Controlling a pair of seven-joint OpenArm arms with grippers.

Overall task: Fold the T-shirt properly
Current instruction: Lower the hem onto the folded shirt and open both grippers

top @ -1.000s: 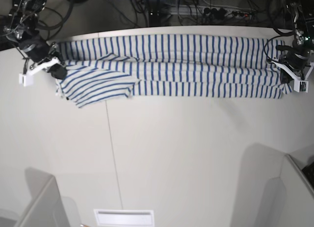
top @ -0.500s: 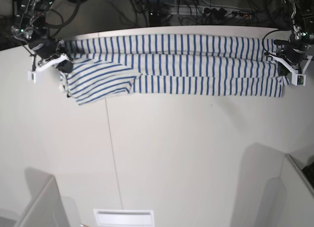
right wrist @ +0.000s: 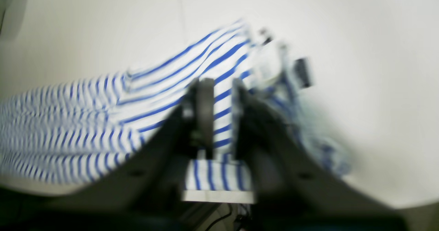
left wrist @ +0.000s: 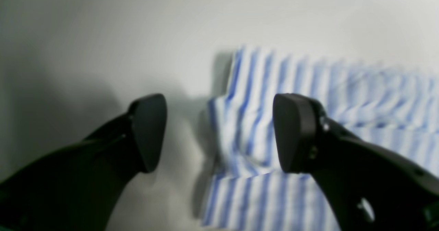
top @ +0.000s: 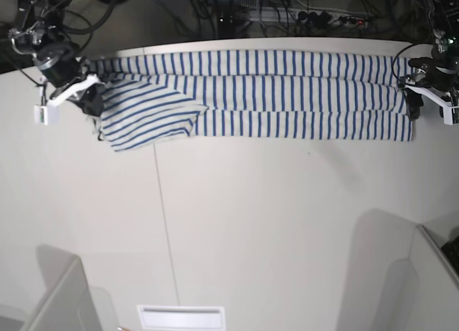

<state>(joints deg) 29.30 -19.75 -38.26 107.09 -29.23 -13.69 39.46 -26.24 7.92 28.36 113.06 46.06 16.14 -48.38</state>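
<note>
Since the earlier frames the left claw [top: 429,100] has let go of the hem end and now stands spread just off the cloth, while the sleeve flap at the other end has been drawn flatter across the band. The large white short-sleeved cloth T-shirt with thin blue stripes [top: 287,94] lies as a long narrow band along the far edge of the pale, matte tabletop [top: 272,231], folded lengthwise into roughly three layers. In the left wrist view the two dark fingers [left wrist: 295,131] are wide apart, with the stacked striped edge of the T-shirt [left wrist: 260,128] lying between and below them, not gripped. The right claw [top: 72,94] is slightly parted; in its blurred wrist view the striped cloth near the sleeve lies flat beyond the jaws, not pinched.

Step in hand, as judged: the lengthwise folds are laid, and the right end has been released. The next move probably calls for regripping one end through all layers and carrying it across to halve the band, keeping the edges aligned.

The tabletop shows a faint seam [top: 163,223] and a white slotted plate [top: 181,317] at its near edge. Behind the far edge, dark cables [top: 287,16] crowd an unlit background.
</note>
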